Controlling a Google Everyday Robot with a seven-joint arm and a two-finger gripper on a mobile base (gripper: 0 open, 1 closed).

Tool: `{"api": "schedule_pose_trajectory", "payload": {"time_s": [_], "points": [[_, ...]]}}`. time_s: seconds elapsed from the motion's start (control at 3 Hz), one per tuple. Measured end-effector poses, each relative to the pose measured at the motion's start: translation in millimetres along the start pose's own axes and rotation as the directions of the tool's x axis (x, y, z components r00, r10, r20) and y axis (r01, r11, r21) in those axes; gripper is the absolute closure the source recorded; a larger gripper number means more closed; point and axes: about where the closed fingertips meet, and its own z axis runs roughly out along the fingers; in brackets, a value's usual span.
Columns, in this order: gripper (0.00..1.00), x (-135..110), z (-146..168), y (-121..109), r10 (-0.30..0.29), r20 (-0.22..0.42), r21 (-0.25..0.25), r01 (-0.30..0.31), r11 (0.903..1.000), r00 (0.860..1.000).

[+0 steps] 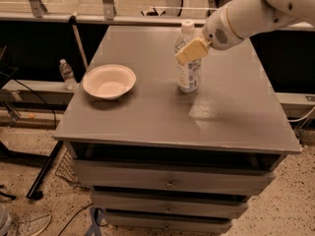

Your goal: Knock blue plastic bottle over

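The blue plastic bottle (188, 70) stands upright near the middle of the grey cabinet top (147, 112). It is clear, with a white cap and a blue-and-white label. My gripper (189, 51) comes in from the upper right on a white arm. Its tan fingers (193, 49) lie in front of the bottle's upper body, just below the cap. The bottle's shoulder shows above them.
A white bowl (109, 81) sits on the left part of the cabinet top. A small clear bottle (66, 74) stands on a low ledge left of the cabinet. Drawers are below the top. Metal frame legs and cables are on the floor at left.
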Motion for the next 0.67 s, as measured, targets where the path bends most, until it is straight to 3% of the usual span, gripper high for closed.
{"api": "schedule_pose_trajectory", "payload": {"time_s": [0.33, 0.67], "points": [[1.00, 14, -20, -8, -0.025, -0.065, 0.026, 0.027, 0.9993, 0.998], [1.00, 38, -39, -14, -0.044, -0.188, 0.046, 0.053, 0.9975, 0.981]]}}
